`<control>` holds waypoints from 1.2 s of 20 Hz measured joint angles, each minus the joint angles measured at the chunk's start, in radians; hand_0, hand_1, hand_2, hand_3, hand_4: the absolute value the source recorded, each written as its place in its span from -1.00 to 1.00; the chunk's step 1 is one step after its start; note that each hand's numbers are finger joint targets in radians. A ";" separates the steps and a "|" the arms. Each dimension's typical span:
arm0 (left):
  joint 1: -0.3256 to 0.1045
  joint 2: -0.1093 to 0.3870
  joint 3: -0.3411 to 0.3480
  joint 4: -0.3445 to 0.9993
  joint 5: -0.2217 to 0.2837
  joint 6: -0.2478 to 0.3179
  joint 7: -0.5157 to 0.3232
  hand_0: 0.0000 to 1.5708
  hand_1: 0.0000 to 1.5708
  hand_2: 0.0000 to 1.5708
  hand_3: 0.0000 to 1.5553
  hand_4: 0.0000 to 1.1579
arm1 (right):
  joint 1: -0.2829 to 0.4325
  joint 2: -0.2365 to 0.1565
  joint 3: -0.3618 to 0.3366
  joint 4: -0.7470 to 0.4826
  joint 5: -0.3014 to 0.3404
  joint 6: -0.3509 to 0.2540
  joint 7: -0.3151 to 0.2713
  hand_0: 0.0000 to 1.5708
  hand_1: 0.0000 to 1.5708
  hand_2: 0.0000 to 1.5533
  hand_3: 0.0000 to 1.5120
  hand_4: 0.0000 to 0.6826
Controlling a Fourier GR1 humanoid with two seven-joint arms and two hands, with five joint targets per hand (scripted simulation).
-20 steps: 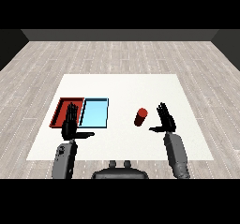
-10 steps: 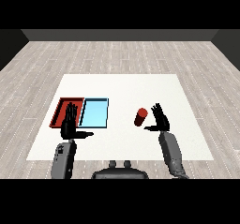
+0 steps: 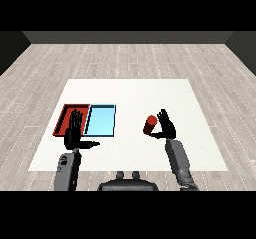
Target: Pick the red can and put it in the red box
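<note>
**A:** What sits nearest the robot?

**B:** The two grey forearms, coming in from the lower corners. The left hand (image 3: pixel 73 133) is raised over the near left part of the white table (image 3: pixel 150 93), fingers straight and spread, thumb stuck out to the side, holding nothing. It overlaps the near edge of the red tray (image 3: pixel 63 118) in the view; whether it touches the tray cannot be told.

**A:** And the other hand?

**B:** The right hand (image 3: pixel 167 127) is just beside the red can (image 3: pixel 150 125), on the can's right. Its fingers are lifted and only lightly bent, the thumb reaching toward the can's lower side. The fingers are not wrapped round the can; whether the thumb touches it is not clear.

**A:** Where is the can, then?

**B:** On the table right of centre, well apart from both trays, and in neither of them. It looks nearly upright.

**A:** What about the trays?

**B:** The red tray and the light blue tray (image 3: pixel 101 120) lie side by side, touching along one long edge, red on the left. The blue one shows only its bare floor. The red one's visible floor is bare too, though the left hand hides its near part.

**A:** Farther back?

**B:** More white table, then a grey plank floor (image 3: pixel 128 58).
</note>
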 measured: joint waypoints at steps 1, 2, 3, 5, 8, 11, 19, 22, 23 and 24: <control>0.006 -0.001 0.001 0.010 -0.001 -0.005 -0.017 -1.00 -1.00 -1.00 -1.00 -1.00 | 0.001 -0.002 0.002 0.016 0.003 0.007 -0.016 -1.00 -1.00 -1.00 -1.00 -1.00; 0.001 0.002 0.004 0.003 0.005 -0.006 -0.007 -1.00 -1.00 -1.00 -1.00 -1.00 | -0.014 -0.001 0.000 0.043 0.004 0.009 -0.029 -1.00 -1.00 -1.00 -1.00 -1.00; 0.005 0.000 0.003 -0.010 0.009 -0.007 0.001 -1.00 -1.00 -1.00 -1.00 -1.00 | -0.023 0.001 0.003 0.052 0.006 0.006 -0.032 -1.00 -1.00 -1.00 -1.00 -1.00; 0.003 -0.005 -0.001 -0.011 0.006 -0.004 -0.001 -1.00 -1.00 -1.00 -1.00 -1.00 | -0.059 0.003 0.003 0.090 0.013 -0.006 -0.035 -1.00 -1.00 -1.00 -1.00 -1.00; 0.000 -0.017 -0.014 0.005 -0.008 0.003 -0.018 -1.00 -1.00 -1.00 -1.00 -1.00 | -0.055 0.011 0.011 0.111 0.023 -0.021 -0.051 -1.00 -1.00 -1.00 -1.00 -1.00; 0.007 -0.004 0.001 0.009 0.003 -0.011 -0.024 -1.00 -1.00 -1.00 -1.00 -1.00 | -0.060 0.006 0.006 0.104 0.011 -0.032 -0.025 -1.00 -1.00 -1.00 -1.00 -1.00; 0.013 -0.002 -0.001 -0.003 0.001 -0.010 -0.023 -1.00 -1.00 -1.00 -1.00 -1.00 | -0.117 0.004 0.002 0.187 0.017 -0.052 -0.043 -1.00 -1.00 -1.00 -1.00 -1.00; 0.028 -0.013 -0.013 -0.020 -0.011 0.003 -0.021 -1.00 -1.00 -1.00 -1.00 -1.00 | -0.136 0.013 0.013 0.204 0.024 -0.063 -0.046 -1.00 -1.00 -1.00 -1.00 -1.00; 0.023 -0.019 -0.017 -0.016 -0.020 0.012 -0.025 -1.00 -1.00 -1.00 -1.00 -1.00 | -0.142 0.016 0.015 0.209 0.027 -0.069 -0.047 -1.00 -1.00 -1.00 -1.00 -1.00; 0.014 -0.015 -0.009 -0.003 -0.013 0.007 -0.028 -1.00 -1.00 -1.00 -1.00 -1.00 | -0.141 0.014 0.016 0.207 0.027 -0.069 -0.044 -1.00 -1.00 -1.00 -1.00 -1.00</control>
